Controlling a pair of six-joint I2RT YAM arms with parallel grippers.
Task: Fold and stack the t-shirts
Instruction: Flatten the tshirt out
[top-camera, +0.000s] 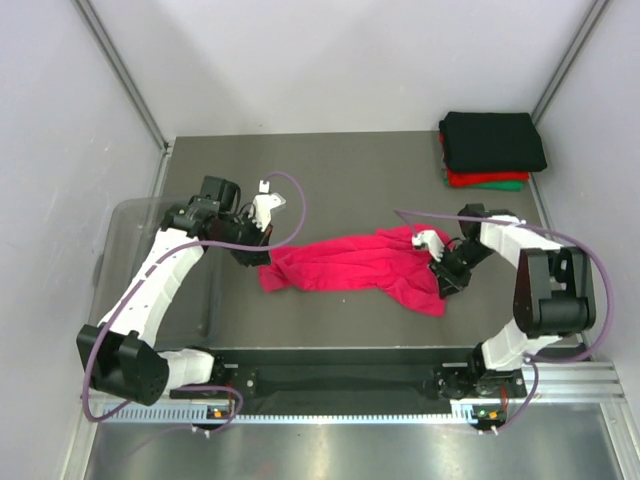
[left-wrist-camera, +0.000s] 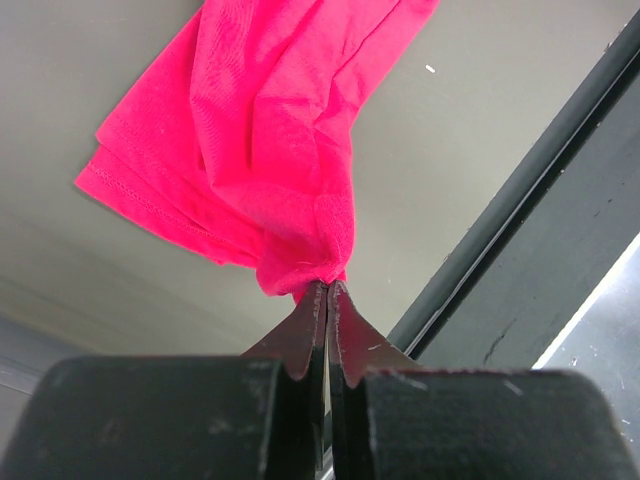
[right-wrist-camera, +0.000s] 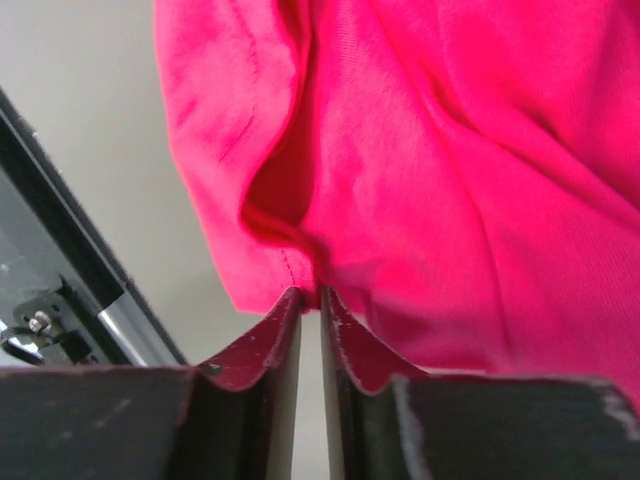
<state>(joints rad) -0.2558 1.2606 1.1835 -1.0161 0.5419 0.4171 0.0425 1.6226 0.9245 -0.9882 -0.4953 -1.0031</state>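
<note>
Folded stack (top-camera: 492, 150) behind loose t-shirt (top-camera: 350, 265)

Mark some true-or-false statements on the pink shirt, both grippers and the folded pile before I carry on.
1. The left gripper is shut on the crumpled magenta-pink cloth t-shirt. True.
2. The right gripper hangs wide open, clear of the shirt. False: its jaws stand narrow, pinching the shirt's hem.
3. The pink t-shirt lies neatly folded. False: it is bunched up, stretched between the two grippers.
4. The folded stack of t-shirts in the far right corner has black on top, with red and green below. True.
</note>
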